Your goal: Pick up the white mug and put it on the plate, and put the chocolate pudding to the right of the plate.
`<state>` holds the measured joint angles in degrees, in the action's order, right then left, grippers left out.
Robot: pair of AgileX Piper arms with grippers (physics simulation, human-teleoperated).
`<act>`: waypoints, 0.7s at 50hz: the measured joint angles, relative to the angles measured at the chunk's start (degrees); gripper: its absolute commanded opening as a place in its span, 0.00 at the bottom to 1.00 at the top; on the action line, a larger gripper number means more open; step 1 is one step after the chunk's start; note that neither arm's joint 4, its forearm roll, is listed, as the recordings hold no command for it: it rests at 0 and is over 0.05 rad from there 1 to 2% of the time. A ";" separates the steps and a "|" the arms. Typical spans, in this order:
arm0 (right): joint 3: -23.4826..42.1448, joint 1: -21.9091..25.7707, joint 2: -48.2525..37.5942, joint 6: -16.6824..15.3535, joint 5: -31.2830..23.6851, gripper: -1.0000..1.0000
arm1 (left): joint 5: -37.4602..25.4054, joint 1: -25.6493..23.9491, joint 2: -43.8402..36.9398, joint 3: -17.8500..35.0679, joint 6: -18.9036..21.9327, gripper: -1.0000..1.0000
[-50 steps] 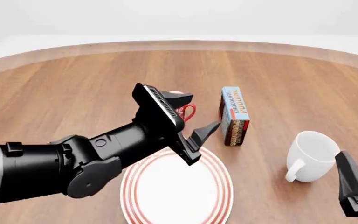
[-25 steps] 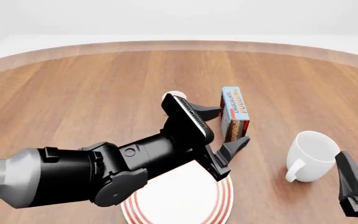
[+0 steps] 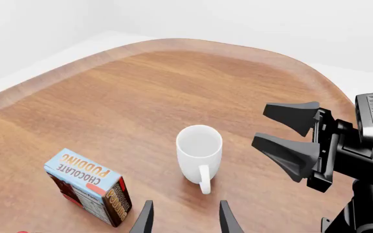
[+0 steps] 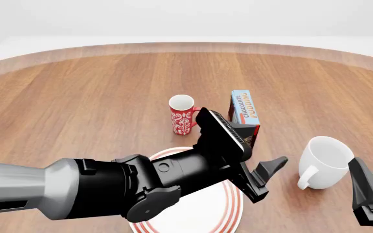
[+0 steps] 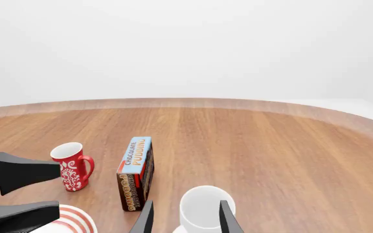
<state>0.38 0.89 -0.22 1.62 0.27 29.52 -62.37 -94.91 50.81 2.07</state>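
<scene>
The white mug [image 4: 326, 160] stands upright at the right front, handle toward the camera side; it also shows in the wrist views [image 3: 198, 150] [image 5: 203, 208]. My left gripper [image 4: 274, 179] is open just left of it, above the plate's right edge, not touching it. Under the left arm lies the red-ringed plate [image 4: 199, 216], partly covered. The chocolate pudding [image 4: 245, 112] box stands on edge behind the plate, left of the mug. Low at the right front corner, my right gripper [image 4: 368, 196] is open, with the mug just ahead of its fingers [image 5: 146, 219].
A small red floral mug [image 4: 182, 114] stands left of the pudding box, behind the plate. The bulky left arm [image 4: 109, 189] crosses the front left of the round wooden table [image 4: 95, 92]. The right gripper [image 3: 261, 124] faces the mug in the left wrist view.
The left arm has swung right and nearer, from above the red mug to beside the white mug, uncovering the red mug. Right gripper, mug, box and plate have not moved.
</scene>
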 measured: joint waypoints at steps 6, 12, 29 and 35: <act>-0.02 0.07 0.00 0.04 0.01 1.00 | -0.10 -0.91 -1.39 1.07 -0.99 1.00; -0.03 0.12 0.01 0.07 0.02 1.00 | -0.14 -1.52 -2.72 2.15 -1.69 1.00; -0.06 0.24 0.02 0.21 0.06 1.00 | -1.13 -1.89 -7.34 6.68 -2.50 1.00; -0.06 0.29 0.03 0.26 0.05 1.00 | -1.77 -1.80 -9.06 8.41 -2.58 1.00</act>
<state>0.32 1.18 -0.19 1.88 0.32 27.75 -64.17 -103.97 59.22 -0.51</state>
